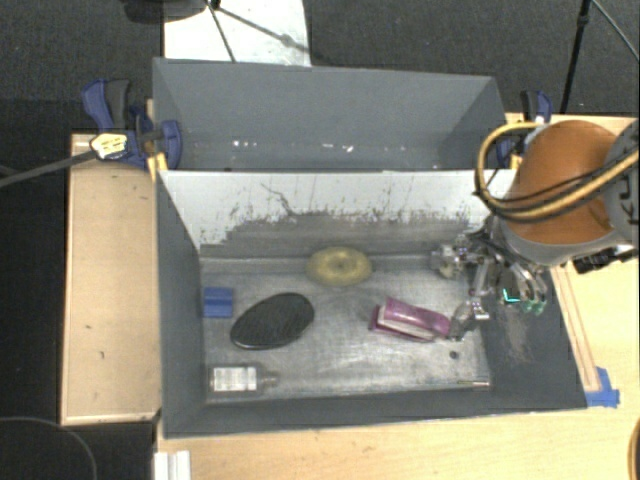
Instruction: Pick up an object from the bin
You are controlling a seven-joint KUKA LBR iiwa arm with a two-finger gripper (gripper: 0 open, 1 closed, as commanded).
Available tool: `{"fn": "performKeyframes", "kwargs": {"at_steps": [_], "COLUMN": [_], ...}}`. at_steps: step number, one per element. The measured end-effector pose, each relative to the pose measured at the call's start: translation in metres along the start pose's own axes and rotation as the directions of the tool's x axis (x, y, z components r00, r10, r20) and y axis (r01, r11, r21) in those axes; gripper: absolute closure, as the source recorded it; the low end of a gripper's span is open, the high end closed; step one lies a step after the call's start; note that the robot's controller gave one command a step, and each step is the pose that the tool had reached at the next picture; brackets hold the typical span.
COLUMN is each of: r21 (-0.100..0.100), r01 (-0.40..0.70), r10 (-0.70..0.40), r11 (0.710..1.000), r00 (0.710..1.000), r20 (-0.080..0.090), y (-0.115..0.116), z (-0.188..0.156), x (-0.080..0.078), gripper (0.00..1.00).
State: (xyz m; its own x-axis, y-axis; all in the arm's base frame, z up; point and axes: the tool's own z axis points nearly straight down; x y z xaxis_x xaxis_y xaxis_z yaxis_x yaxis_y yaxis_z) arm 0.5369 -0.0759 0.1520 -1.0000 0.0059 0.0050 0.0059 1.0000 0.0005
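Note:
My gripper (466, 320) hangs low at the right end of the bin, just right of a purple, flattish tube-like thing (410, 320) that lies on the floor. One finger tip sits close to the purple thing's right end. I see nothing between the fingers. A pale yellow ring (340, 265) rests by the back wall, up and to the left of the gripper.
A black oval disc (272, 320) lies left of centre, a small blue block (217, 301) by the left wall, and a clear little bottle (236, 378) in the front left corner. The arm with its orange cover and cables reaches over the right rim.

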Motion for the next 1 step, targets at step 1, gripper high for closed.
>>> {"fn": "performKeyframes", "kwargs": {"at_steps": [1], "r21": [-0.001], "r01": [-0.064], "r10": [0.064], "r11": [0.998], "r00": [0.998], "r20": [0.001], "y": [0.0192], "z": [0.0852], "x": [0.0324], "gripper": [0.00]}}
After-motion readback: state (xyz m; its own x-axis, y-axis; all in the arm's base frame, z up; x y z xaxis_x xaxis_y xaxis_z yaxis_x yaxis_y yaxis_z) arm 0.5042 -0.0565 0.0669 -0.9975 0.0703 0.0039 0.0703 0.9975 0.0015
